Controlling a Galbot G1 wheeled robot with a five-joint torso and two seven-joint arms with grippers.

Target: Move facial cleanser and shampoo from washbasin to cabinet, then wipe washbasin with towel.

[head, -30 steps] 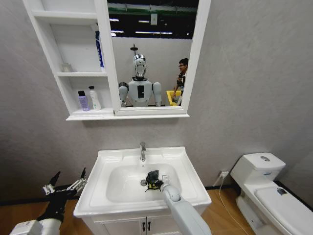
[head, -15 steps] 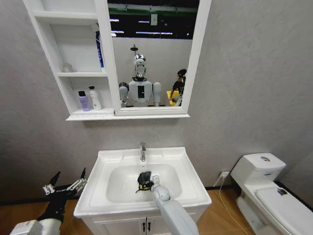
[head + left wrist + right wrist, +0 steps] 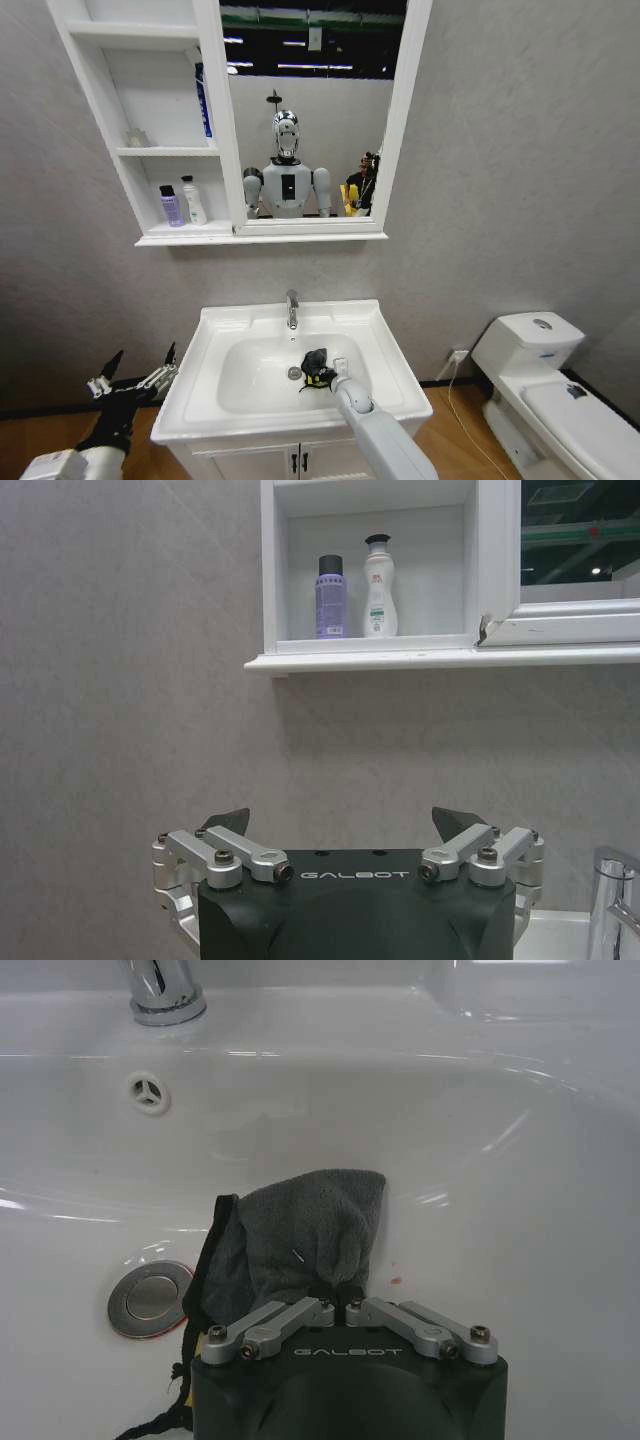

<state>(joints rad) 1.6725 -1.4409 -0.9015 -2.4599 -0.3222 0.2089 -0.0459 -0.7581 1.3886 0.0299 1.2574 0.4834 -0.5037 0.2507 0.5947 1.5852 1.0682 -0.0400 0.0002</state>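
Observation:
The dark grey towel (image 3: 315,364) (image 3: 300,1230) lies pressed on the floor of the white washbasin (image 3: 385,345) bowl, just right of the drain (image 3: 150,1297). My right gripper (image 3: 324,376) (image 3: 343,1303) is shut on the towel's near edge. A purple bottle (image 3: 171,206) (image 3: 330,597) and a white bottle (image 3: 193,201) (image 3: 377,587) stand side by side on the lowest shelf of the cabinet (image 3: 150,152); which is the facial cleanser and which the shampoo I cannot tell. My left gripper (image 3: 135,375) (image 3: 340,825) hangs open and empty left of the basin.
A chrome tap (image 3: 292,308) rises at the back rim. A blue bottle (image 3: 203,100) stands on the middle shelf beside the mirror (image 3: 305,110). A white toilet (image 3: 540,385) sits to the right. Vanity doors (image 3: 290,462) are below the basin.
My right gripper swept the towel left across the bowl toward the drain, then back right to where it was a second ago. The left arm has stayed put.

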